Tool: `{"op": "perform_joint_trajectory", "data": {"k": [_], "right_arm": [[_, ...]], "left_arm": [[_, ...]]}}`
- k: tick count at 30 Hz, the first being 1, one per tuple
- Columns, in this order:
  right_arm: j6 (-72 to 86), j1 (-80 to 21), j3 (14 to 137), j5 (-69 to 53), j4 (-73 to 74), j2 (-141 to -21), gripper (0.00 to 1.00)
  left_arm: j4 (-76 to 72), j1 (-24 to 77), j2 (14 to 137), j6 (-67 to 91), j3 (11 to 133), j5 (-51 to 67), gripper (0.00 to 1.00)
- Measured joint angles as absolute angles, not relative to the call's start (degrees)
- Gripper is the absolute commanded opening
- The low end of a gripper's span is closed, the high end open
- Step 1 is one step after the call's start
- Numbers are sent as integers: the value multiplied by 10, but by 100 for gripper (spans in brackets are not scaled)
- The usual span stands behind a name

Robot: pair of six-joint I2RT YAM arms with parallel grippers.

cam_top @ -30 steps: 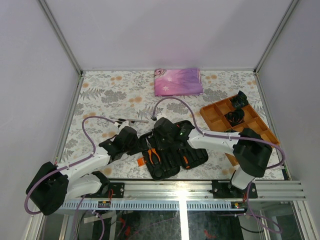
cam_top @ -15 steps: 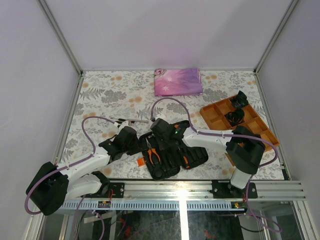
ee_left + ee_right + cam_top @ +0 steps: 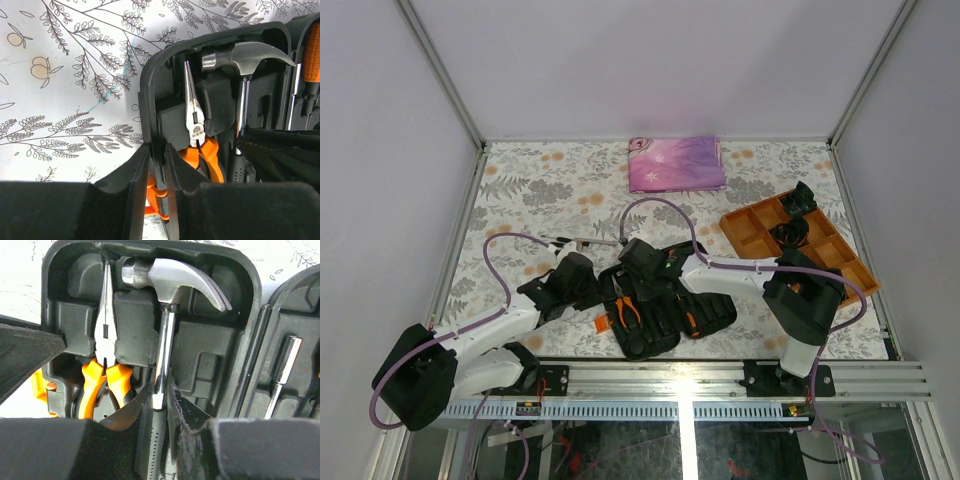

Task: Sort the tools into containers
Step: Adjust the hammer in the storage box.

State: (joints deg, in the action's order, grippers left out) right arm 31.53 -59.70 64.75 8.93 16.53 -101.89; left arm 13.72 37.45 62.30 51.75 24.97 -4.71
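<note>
Floral-print tablecloth (image 3: 520, 190) carries black hard-plastic clamshell tool case (image 3: 150, 95), left gripper (image 3: 157, 152) clamped on its rim, while right gripper (image 3: 159, 392), shifted left since a second ago, pinches slim metal-headed hammer (image 3: 167, 282) lying in its moulded slot, seating probably nearly done.

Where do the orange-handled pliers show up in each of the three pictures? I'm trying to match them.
Top external: pliers at lower centre, in the left half of the open tool case.
Left wrist: centre of the picture, just left of the hammer.
Right wrist: left side, again just left of the hammer.
Shared landmark: the tool case holding them.
</note>
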Motion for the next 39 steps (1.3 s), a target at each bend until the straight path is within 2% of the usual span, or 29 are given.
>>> {"op": "perform_joint_trajectory", "data": {"k": [12,27,39], "right_arm": [[318,-599,663,90,185,-1025,0],[335,-599,664,90,189,-1028,0],[343,-596,685,85,212,-1048,0]], "left_arm": [[136,375,623,517,249,-47,13],[133,375,622,518,247,-44,10],[131,375,621,517,246,-39,0]]}}
